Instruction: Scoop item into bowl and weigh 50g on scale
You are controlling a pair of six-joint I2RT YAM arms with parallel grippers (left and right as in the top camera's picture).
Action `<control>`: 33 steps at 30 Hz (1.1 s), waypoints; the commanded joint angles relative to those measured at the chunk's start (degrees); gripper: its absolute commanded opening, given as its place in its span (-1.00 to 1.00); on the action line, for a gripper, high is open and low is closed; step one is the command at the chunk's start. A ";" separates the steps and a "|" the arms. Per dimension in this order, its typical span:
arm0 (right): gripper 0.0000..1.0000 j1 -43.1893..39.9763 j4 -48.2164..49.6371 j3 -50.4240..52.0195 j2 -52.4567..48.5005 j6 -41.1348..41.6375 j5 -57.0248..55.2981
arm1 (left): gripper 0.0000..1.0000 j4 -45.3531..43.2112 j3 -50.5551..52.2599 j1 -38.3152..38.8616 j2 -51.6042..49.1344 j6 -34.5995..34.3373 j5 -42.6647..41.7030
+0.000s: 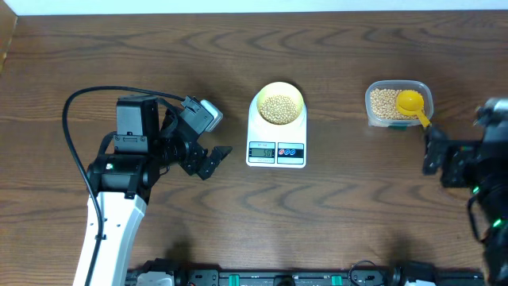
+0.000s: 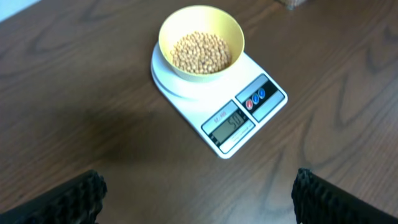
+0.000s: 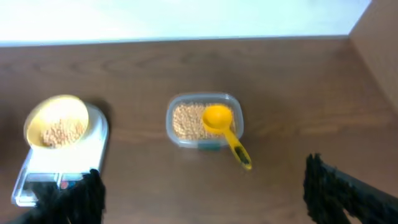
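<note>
Pale-yellow bowl sits on the white scale, straight ahead of my left gripper and well apart from it. Beans cover the bowl's bottom. Scale display faces that gripper; digits can be made out. Left gripper: jaws spread wide, nothing between them. Right gripper: same, wide and empty. Ahead of it on the brown worktop is a clear tub of beans, yellow scoop resting in it, handle over the rim toward the gripper.
</note>
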State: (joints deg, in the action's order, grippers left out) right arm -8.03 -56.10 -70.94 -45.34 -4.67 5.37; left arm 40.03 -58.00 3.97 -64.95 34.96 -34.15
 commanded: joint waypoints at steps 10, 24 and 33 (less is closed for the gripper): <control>0.99 3.10 28.46 34.03 21.07 -2.71 -1.97 | 0.95 -0.04 -0.83 -0.02 -0.17 0.37 0.31; 0.99 6.54 47.47 55.98 36.11 -3.78 -2.03 | 0.95 -0.04 -0.83 -0.02 -0.17 0.37 0.31; 0.98 6.54 51.01 62.82 41.83 -3.80 -2.49 | 0.94 -0.07 -0.83 -0.02 -0.17 0.37 0.31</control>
State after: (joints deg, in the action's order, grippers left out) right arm -2.00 -5.63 -9.87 -5.48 -7.99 3.77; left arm 40.03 -58.00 3.97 -64.95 34.96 -34.13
